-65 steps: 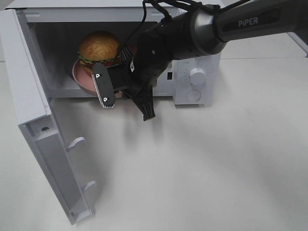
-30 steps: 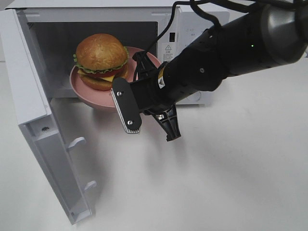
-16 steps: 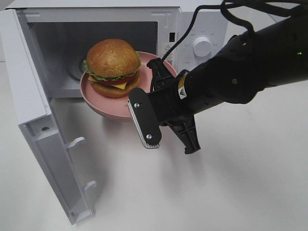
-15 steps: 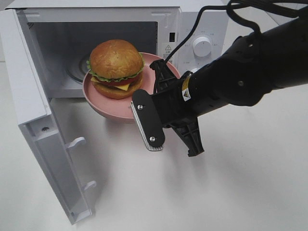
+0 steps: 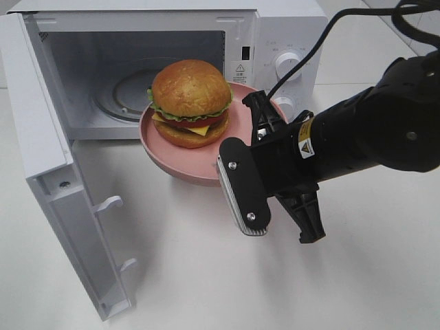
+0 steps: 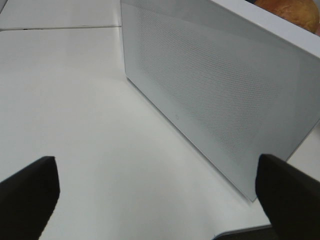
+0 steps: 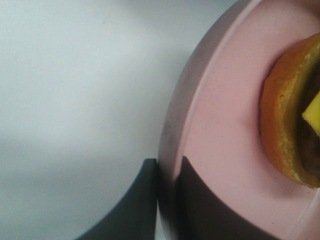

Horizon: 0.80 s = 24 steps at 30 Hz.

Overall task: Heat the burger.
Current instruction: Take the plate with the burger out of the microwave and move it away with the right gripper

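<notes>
Burger (image 5: 190,102), round golden-brown bun w/ lettuce, tomato & cheese, sits on round pink plate (image 5: 206,161) held in front of open white microwave (image 5: 275,27), above white counter (image 5: 357,275). Right pincer (image 7: 167,197) clamps plate rim; left pincer (image 6: 150,192) spread wide, holding nothing.

Burger (image 5: 190,102) sitting upright on pink plate (image 5: 206,161), toward its microwave-side half. Golden-brown bun, lettuce, tomato, cheese showing at edge. Plate hovering outside open microwave (image 5: 289,34), in front of cavity.
</notes>
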Motion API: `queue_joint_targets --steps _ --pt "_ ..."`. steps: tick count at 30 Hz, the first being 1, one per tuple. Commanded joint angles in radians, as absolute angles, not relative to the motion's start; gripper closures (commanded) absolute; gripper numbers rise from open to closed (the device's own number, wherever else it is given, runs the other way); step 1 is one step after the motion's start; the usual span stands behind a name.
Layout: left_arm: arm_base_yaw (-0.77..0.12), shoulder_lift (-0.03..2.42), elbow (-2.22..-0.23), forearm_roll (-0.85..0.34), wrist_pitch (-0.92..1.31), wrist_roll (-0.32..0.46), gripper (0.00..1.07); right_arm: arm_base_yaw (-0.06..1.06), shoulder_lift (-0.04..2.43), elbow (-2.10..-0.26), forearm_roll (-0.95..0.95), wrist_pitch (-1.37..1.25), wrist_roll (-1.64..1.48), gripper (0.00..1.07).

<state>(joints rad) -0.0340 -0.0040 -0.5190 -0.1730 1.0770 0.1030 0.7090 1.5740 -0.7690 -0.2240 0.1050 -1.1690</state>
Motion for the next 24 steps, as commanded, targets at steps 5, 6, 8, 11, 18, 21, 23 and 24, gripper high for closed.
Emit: queue_joint_targets --steps 5,6,8,11,18,21,23,24 --pt "-0.03 -0.021 -0.516 -0.177 1.068 0.104 0.07 0.704 1.481 -0.708 -0.226 0.046 -1.143 1.07" --pt "-0.03 -0.021 -0.516 -0.177 1.068 0.104 0.07 0.704 1.453 -0.687 -0.226 0.05 -1.135 1.07" --pt "-0.03 -0.021 -0.516 -0.177 1.068 0.104 0.07 0.704 1.425 -0.665 -0.226 0.059 -1.124 1.07" --pt "-0.03 -0.021 -0.516 -0.177 1.068 0.104 0.07 0.704 1.391 -0.638 -0.226 0.076 -1.123 1.07" --pt "-0.03 -0.021 -0.516 -0.177 1.068 0.104 0.07 0.704 1.32 -0.581 -0.227 0.124 -1.105 1.07" --pt "-0.03 -0.021 -0.516 -0.177 1.068 0.104 0.07 0.704 1.272 -0.554 -0.231 0.161 -1.098 1.07" --pt "-0.03 -0.021 -0.516 -0.177 1.068 0.104 0.07 0.704 1.246 -0.546 -0.248 0.183 -1.087 1.07" --pt "-0.03 -0.021 -0.516 -0.177 1.068 0.104 0.07 0.704 1.232 -0.545 -0.257 0.197 -1.074 1.07"
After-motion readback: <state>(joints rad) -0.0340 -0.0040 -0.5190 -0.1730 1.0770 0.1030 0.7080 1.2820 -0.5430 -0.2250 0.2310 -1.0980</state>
